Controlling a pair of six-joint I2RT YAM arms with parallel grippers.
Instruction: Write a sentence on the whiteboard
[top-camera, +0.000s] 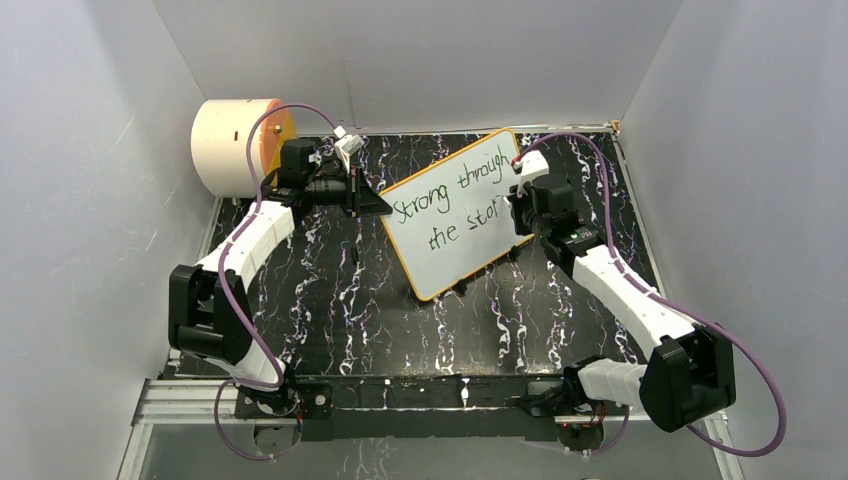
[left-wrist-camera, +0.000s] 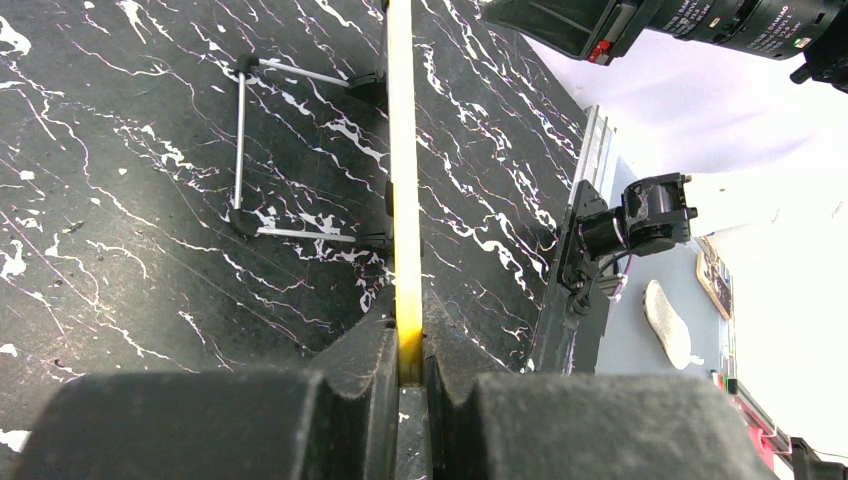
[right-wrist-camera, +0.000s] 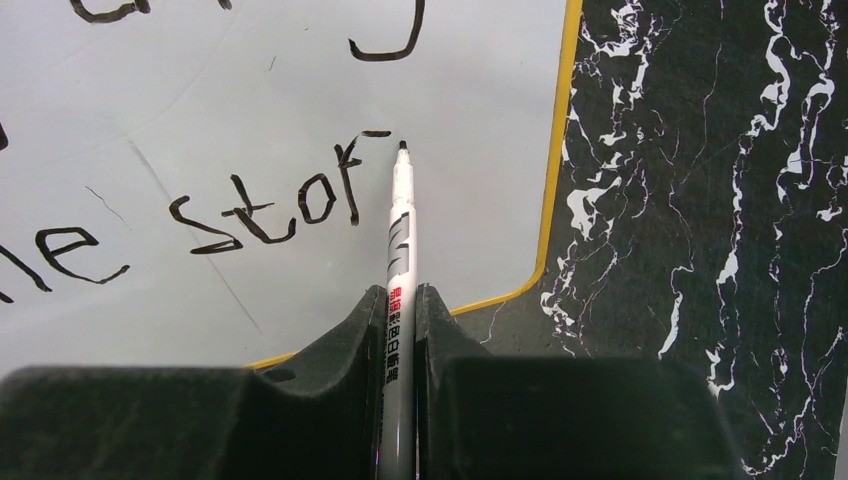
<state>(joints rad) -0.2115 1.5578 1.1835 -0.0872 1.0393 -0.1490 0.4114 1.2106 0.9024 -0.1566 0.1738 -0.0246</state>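
**Q:** Where is the whiteboard (top-camera: 455, 215)?

**A:** It sits on a black table (top-camera: 330, 290) veined with white, toward the far edge and a little right of the middle. It is turned on a diagonal: one rounded corner points at the far right corner of the table, and the opposite corner points back toward the middle. Its frame is thin and orange-yellow, and small black feet show along its near edge. Black handwriting on its white face reads "Strong through" on the first line and "the stor" on the second.

**Q:** What are the two claws doing?

**A:** The left gripper (left-wrist-camera: 408, 345) is at the board's left corner, and its two fingers are pressed together on the yellow frame. In the left wrist view the board is edge-on, and a thin wire stand (left-wrist-camera: 240, 150) reaches from it onto the table. The right gripper (right-wrist-camera: 400, 305) is over the right end of the board, closed tight on a white marker (right-wrist-camera: 402, 230) with a black tip. That tip is just past the last letter of "stor", beside a short dash. I cannot tell whether it touches the surface.

**Q:** Is anything else on the table?

**A:** A cream cylinder (top-camera: 230, 145) with an orange face lies on its side at the far left corner, behind the left arm. I cannot tell whether anything is inside it.
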